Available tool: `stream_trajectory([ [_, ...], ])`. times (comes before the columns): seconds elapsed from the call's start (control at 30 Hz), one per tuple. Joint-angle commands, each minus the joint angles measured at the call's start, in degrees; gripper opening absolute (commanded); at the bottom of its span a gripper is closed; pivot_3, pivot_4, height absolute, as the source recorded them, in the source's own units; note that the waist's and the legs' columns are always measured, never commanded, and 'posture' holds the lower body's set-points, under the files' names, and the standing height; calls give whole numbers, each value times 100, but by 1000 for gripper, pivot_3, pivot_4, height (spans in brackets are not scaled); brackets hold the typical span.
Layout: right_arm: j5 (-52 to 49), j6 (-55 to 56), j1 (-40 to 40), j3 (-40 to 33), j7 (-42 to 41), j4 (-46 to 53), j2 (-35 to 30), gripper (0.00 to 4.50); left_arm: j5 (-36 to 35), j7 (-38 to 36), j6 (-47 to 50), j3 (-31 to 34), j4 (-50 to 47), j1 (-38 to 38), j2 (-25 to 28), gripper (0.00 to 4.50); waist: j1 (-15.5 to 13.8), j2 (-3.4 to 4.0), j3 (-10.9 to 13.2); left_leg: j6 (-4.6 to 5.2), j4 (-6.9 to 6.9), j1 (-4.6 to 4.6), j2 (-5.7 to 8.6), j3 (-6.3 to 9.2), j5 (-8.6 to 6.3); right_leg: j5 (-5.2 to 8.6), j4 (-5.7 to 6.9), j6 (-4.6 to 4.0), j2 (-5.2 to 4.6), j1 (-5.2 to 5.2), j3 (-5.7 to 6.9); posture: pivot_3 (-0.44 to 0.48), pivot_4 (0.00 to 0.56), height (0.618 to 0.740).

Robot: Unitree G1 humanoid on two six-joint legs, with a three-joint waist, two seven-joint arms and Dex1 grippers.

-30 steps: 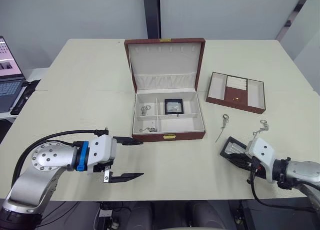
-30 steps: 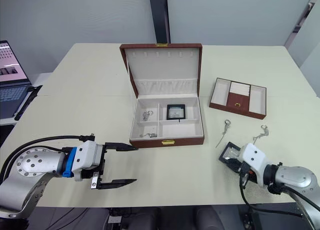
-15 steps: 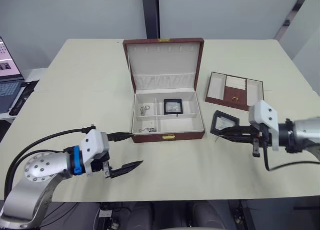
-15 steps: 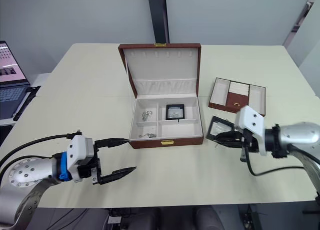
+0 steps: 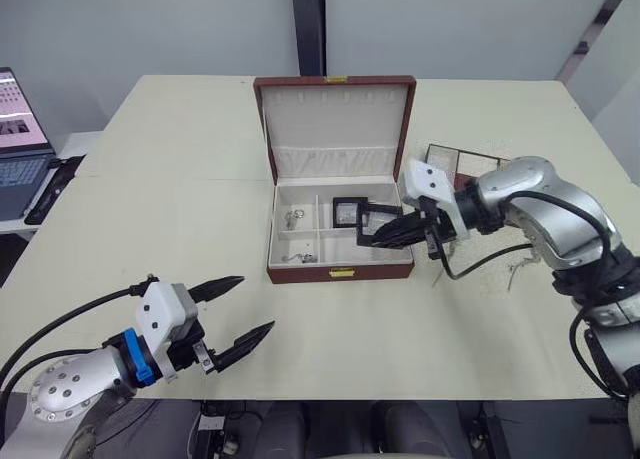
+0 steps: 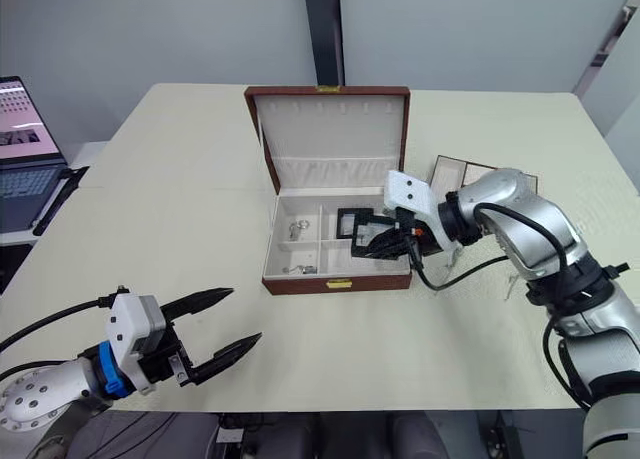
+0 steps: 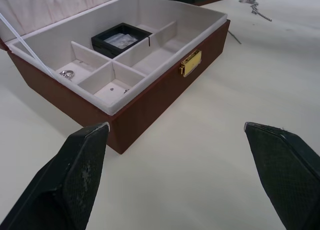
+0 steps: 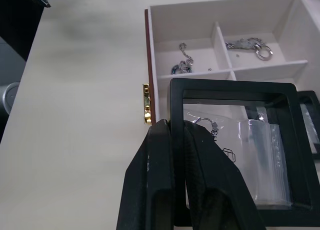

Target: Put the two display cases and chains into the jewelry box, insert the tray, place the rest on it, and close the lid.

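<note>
The jewelry box stands open at mid-table with its lid upright. One display case lies in a rear compartment. My right gripper is shut on the other display case, holding it just above the box's right side. Two chains lie in the left compartments. Another chain lies on the table right of the box. The tray sits behind my right arm, partly hidden. My left gripper is open and empty near the table's front left.
A laptop sits past the table's far left edge. The gold clasp marks the box's front wall. Bare tabletop lies between my left gripper and the box.
My right arm has carried the display case from beside the box to above its right compartments. My left gripper has drawn back toward the front edge.
</note>
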State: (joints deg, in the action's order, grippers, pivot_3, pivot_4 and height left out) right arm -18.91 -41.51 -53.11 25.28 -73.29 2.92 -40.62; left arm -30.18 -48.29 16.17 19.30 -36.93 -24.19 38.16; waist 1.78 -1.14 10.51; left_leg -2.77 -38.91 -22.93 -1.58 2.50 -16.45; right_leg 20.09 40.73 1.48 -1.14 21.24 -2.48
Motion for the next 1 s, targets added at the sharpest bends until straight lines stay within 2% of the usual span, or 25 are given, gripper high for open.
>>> stream_trajectory([
  [0.03,181,45,-219,142,-141,-157,198,36,-33,200,-1,89,-401,-116,-85,4500,2,0,0,0,0,1,-1,1,0,0,1,0,0,0,0,0,150,740],
  [0.5,793,543,-289,375,-286,-1121,837,36,-74,472,49,117,-500,-182,-103,4500,9,1,0,0,1,1,-2,0,0,0,3,0,3,3,6,0,150,740],
  [0.9,1060,722,-270,329,-410,-1424,996,36,-34,429,-23,91,-487,-246,-132,4500,9,1,0,0,2,1,-2,0,0,0,2,0,3,5,6,0,150,740],
  [0.97,1083,718,-270,284,-402,-1432,1015,745,-47,434,-1,104,-509,-245,-119,4500,10,1,1,0,2,1,-2,0,0,0,2,0,3,5,6,0,150,740],
  [1.0,1074,709,-290,237,-396,-1445,1026,862,-60,436,15,119,-517,-239,-108,4500,10,1,0,0,2,1,-2,0,0,0,2,0,3,5,6,0,150,740],
])
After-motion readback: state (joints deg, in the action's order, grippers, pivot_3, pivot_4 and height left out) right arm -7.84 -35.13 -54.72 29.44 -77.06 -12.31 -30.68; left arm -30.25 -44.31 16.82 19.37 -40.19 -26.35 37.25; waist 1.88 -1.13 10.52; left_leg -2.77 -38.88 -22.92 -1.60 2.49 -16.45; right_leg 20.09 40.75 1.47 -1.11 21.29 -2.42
